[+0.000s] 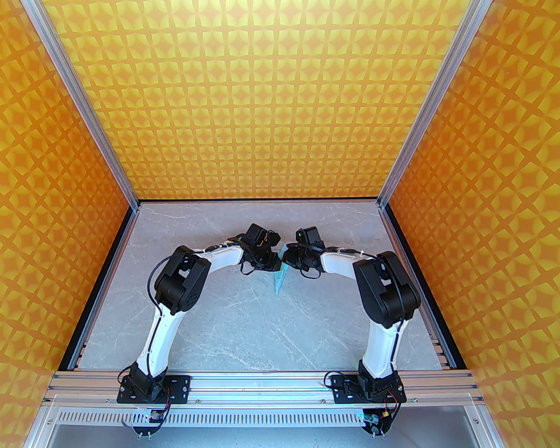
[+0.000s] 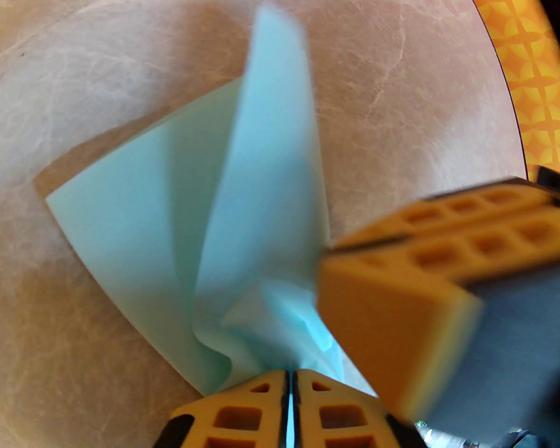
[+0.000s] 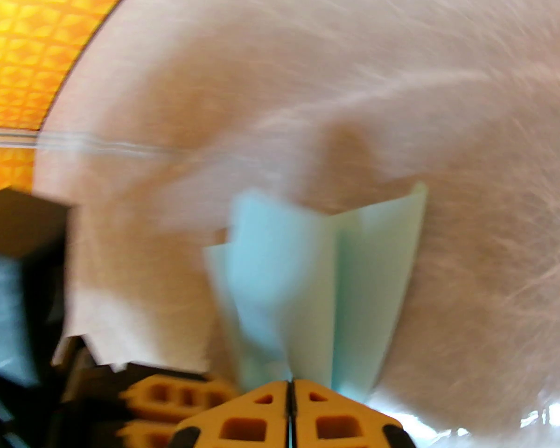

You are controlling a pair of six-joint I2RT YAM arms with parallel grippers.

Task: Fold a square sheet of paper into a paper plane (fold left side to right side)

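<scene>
**A:** Where was your pale light-blue folded paper plane (image 1: 279, 282)?

**B:** Between your two wrists, over the middle of the grey marbled table (image 1: 242, 325). Its narrow end slanted toward the arm bases. From above you got a thin sliver of it, because the black wrists covered the rest.

**A:** And your left gripper (image 2: 290, 384)?

**B:** In your left wrist view its orange lattice fingers (image 2: 242, 413) were pressed together on the crumpled end of the paper plane (image 2: 242, 194), with a thin blue line between them. The paper fanned away in two flaps beside a raised ridge, and a shadow lay along its left edge. You could not tell whether it touched the table.

**A:** What about your right gripper (image 3: 290, 386)?

**B:** It was closed as well, pinching the paper plane (image 3: 317, 287) where the layers met its tips. That view was smeared, so the creases were hard to read.

**A:** What did one view give you that another lacked?

**B:** The left wrist view caught a large, blurred finger of your right gripper (image 2: 401, 297) just beside the plane, covering its lower right corner, with a strip of orange patterned wall (image 2: 541, 87) beyond. The right wrist view showed your left gripper's fingers (image 3: 168, 399) low on the left, cut off by the frame's edge. From above, both sets of fingertips were tucked under the wrists.
</scene>
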